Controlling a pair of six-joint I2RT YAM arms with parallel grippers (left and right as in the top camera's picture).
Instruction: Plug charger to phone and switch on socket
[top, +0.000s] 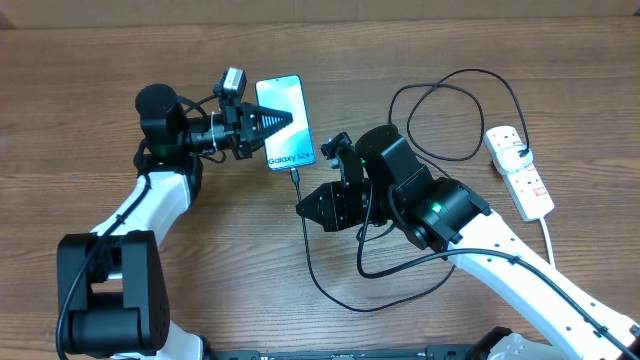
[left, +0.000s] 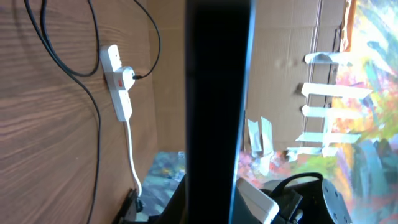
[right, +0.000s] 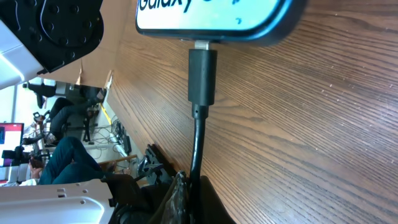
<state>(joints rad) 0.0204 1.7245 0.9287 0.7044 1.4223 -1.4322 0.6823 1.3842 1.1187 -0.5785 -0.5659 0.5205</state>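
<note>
- The counter (top: 230, 262) is bare wood grain — the phone sits in its upper half.
- My right tool (top: 303, 206) lies just below the phone, pointing left. In the right wrist view its fingers sit narrow at the bottom of the frame, closed on the charger (right: 198, 143), which runs straight up out of them.
- My left tool (top: 282, 121) reaches in from the left, one dark finger lying across the screen. From the left wrist I see the phone edge-on as a dark bar between the fingers, so I read it as clamped on the phone.
- The socket (top: 525, 175) lies at the far right, well apart from both tools, with its white cord (left: 132, 155) trailing off. The black cable's far end meets its side.
- The phone (top: 290, 147) sits at top centre, screen up, "Galaxy S24" legible.
- The connector (right: 202, 74) stands in the phone's bottom port — a sliver of silver shows at the joint.
</note>
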